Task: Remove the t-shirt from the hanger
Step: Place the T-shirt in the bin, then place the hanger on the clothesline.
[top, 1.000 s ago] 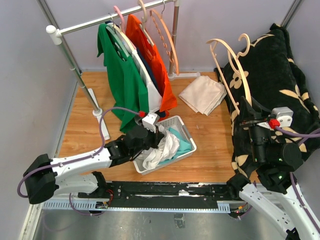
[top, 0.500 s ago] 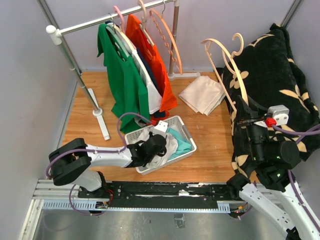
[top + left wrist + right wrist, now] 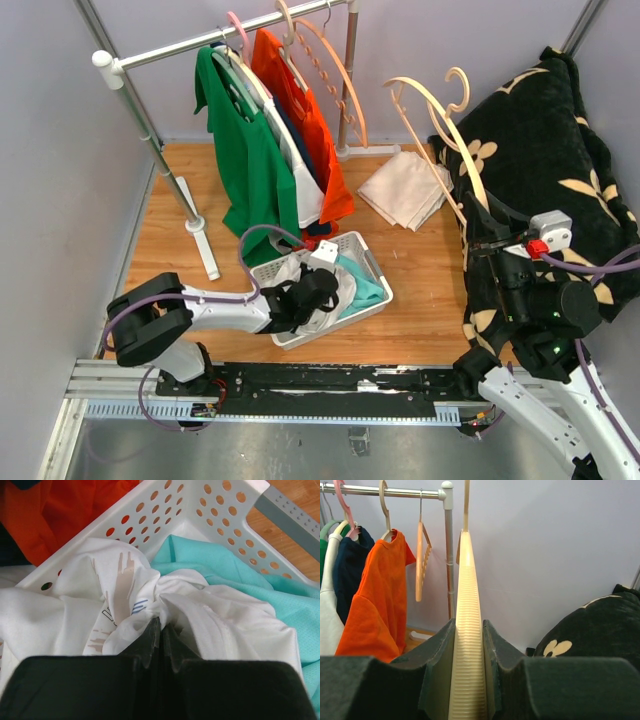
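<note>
- Wooden worktop [image 3: 420, 285] lay between pale walls, with both arms bolted at its near edge.
- A black flower-print cushion [image 3: 560, 130] leaned at the right side.
- A clothes rail [image 3: 200, 42] stood at the back left, carrying a green shirt [image 3: 245, 160] and an orange shirt [image 3: 300, 110].
- The left arm [image 3: 215, 312] reached into a white perforated basket [image 3: 200, 510] in the middle of the worktop.
- The white t-shirt [image 3: 125, 600] lay crumpled in that basket beside a teal garment [image 3: 240, 580], off the hanger; the left jaws were pressed together on a fold of it.
- A folded beige cloth [image 3: 405, 190] lay behind the basket.
- The right arm [image 3: 545, 310] held the bare cream hanger [image 3: 466, 630] upright in the air, its jaws pinching the ribbed bar from both sides.
</note>
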`<state>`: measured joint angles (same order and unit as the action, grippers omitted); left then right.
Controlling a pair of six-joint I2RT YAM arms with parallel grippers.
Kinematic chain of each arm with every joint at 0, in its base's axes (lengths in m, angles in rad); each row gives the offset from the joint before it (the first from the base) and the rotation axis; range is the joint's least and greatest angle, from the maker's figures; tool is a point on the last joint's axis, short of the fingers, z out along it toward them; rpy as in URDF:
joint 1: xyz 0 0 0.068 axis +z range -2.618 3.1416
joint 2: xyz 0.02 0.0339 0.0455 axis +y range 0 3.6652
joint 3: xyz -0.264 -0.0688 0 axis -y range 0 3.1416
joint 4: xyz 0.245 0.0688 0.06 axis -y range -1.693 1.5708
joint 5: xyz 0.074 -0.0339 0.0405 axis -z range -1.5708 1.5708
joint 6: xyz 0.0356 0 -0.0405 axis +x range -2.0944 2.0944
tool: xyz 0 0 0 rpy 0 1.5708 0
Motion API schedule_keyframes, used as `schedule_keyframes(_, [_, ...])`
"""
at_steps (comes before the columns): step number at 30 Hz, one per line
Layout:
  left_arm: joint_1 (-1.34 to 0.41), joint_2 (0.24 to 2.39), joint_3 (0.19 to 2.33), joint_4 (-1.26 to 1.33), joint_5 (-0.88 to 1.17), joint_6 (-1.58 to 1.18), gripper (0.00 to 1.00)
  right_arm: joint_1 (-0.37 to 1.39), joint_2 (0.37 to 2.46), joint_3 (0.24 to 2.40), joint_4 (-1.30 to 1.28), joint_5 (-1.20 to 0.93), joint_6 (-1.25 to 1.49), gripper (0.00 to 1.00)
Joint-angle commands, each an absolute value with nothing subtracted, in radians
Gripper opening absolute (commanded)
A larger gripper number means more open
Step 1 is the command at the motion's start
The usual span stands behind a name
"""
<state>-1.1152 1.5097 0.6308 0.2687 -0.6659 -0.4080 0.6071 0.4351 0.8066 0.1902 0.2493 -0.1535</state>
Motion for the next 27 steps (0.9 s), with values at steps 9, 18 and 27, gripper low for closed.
schedule_keyframes(9, [-1.119, 1.319, 0.7, 0.029, -0.692, -0.354, 0.72, 0.62, 0.494, 0.859, 0.267, 0.16, -0.145, 0.01])
schedule_keyframes(18, [-1.118, 1.11, 0.727, -0.053, -0.63, -0.311, 0.81, 0.62, 0.616, 0.9, 0.337, 0.136, -0.167, 0.01])
schedule_keyframes(27, [-1.118, 0.912, 0.717, -0.081, -0.593, -0.302, 0.82, 0.62, 0.744, 0.959, 0.418, 0.125, -0.204, 0.01])
